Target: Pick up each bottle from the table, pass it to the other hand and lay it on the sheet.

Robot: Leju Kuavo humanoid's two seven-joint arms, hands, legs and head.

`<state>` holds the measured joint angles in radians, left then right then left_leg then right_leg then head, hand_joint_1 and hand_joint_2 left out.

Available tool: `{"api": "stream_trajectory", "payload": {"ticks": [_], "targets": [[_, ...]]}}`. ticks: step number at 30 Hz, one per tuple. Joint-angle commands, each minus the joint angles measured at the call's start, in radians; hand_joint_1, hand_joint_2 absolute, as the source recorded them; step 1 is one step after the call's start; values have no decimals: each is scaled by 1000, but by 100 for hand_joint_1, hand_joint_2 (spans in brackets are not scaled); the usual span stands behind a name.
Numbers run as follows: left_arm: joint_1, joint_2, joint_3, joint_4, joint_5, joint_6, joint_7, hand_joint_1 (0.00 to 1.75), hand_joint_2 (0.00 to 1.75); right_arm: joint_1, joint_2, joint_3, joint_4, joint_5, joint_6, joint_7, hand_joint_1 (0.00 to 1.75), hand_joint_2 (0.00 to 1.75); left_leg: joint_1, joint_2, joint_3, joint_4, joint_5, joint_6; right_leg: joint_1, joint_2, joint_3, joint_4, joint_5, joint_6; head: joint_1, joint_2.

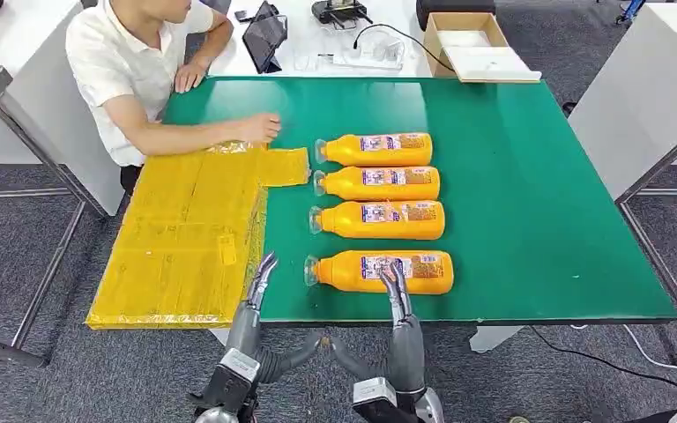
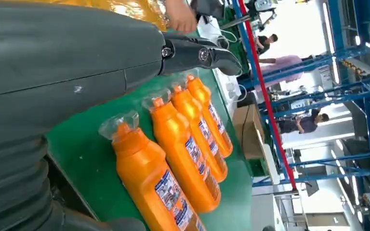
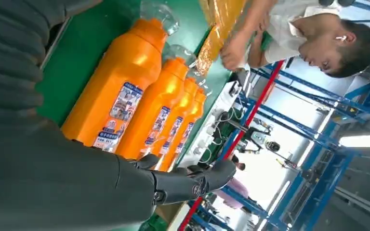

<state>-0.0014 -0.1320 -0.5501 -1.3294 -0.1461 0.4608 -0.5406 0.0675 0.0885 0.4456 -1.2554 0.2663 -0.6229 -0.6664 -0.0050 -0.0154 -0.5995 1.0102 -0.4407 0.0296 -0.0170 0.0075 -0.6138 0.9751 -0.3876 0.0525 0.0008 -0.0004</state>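
Head view: green table (image 1: 538, 176) w/ 4 orange bottles lying on their sides in a column, clear caps toward the yellow sheet (image 1: 185, 238). Nearest bottle (image 1: 379, 271) close to the table's front edge, then 2nd bottle (image 1: 377, 219), 3rd bottle (image 1: 377, 182), farthest bottle (image 1: 375, 149). Nearest apart from the others, which lie close side by side, none on the sheet. Sheet covers the table's left part, hangs over left edge. Left hand (image 1: 262, 275) at the front edge between sheet and nearest bottle's cap, fingers straight and close together, holding nothing. Right hand (image 1: 396, 291) over the nearest bottle's label, fingers straight, not wrapped around it; contact w/ bottle cannot tell. Person in white shirt (image 1: 132, 62) seated at far left corner, one hand (image 1: 260, 128) pressing the sheet's far end. Open cardboard box (image 1: 472, 44) and tablet (image 1: 264, 37) on the white table beyond.

Left wrist view: left hand's dark fingers (image 2: 197, 54) extended, nothing held. Same 4 bottles in a row beneath, nearest one (image 2: 154, 183) largest in frame, on green surface.

Right wrist view: right hand's fingers (image 3: 192, 178) stretched out flat, narrow, empty, just beside the nearest bottle (image 3: 120, 86). Other 3 bottles lined up behind it. Person's hand (image 3: 233, 50) on the yellow sheet past the caps.
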Motion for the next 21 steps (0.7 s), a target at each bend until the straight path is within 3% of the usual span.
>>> {"api": "stream_trajectory", "payload": {"ticks": [1, 12, 16, 21], "targets": [[-10, 17, 5, 8, 3, 0, 2, 0, 175, -27, -20, -18, 44, 0, -35, -29, 0, 175, 1, 1, 3, -1, -1, -1, 1, 0, 3, -1, -1, -1, 0, 0], [-10, 17, 5, 8, 3, 0, 2, 0, 175, -27, -20, -18, 44, 0, -35, -29, 0, 175, 1, 2, 4, -1, -1, -2, 1, 0, 4, -1, -1, -2, 0, 0], [17, 3, 49, -31, 40, 34, 8, 0, 175, -20, -73, -60, 51, 100, -38, 63, 0, 175, 0, 1, 3, -1, -1, -1, 1, 0, 3, -1, -1, -1, 0, 0], [27, 13, 65, -44, 40, 18, 8, 0, 175, -48, -170, -120, 151, 351, -4, 193, 0, 175, 0, 0, 5, -2, -1, -1, 1, -2, 6, -3, -1, -1, 0, 0]]}}
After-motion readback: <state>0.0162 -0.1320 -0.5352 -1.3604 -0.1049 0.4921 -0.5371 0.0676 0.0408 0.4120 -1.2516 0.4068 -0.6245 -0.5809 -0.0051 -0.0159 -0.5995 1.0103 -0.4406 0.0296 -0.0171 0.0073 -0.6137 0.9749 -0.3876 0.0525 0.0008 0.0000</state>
